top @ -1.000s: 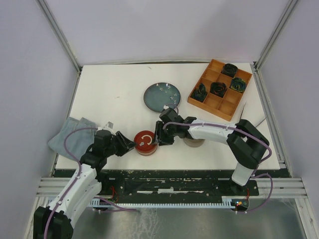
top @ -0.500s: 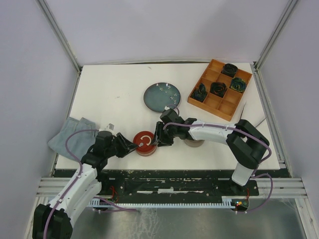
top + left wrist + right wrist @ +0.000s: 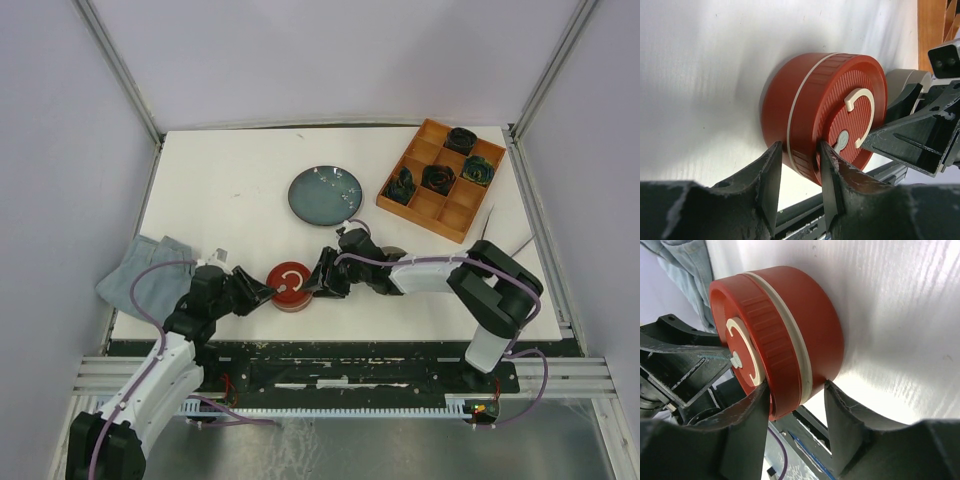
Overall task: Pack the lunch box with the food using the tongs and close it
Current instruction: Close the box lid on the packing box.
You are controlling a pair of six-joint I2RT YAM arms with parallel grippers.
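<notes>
The plate point(image 3: 325, 194) sits at twelve o'clock from the red lunch box point(image 3: 291, 286), with the cloth point(image 3: 150, 275) at nine. The left gripper point(image 3: 800, 145) pinches the lid's rim, and the right gripper point(image 3: 797, 387) clamps the rim too. The tongs point(image 3: 488, 222) lie at three o'clock, arms apart, holding nothing.

Between the left end effector point(image 3: 799, 155) and the right end effector point(image 3: 797, 390), the lunch box point(image 3: 810, 100) is smooth red plastic with a ribbed lid. Matt white table point(image 3: 230, 180), glossy plate point(image 3: 325, 194), wooden tray point(image 3: 455, 210), soft cloth point(image 3: 140, 275).
</notes>
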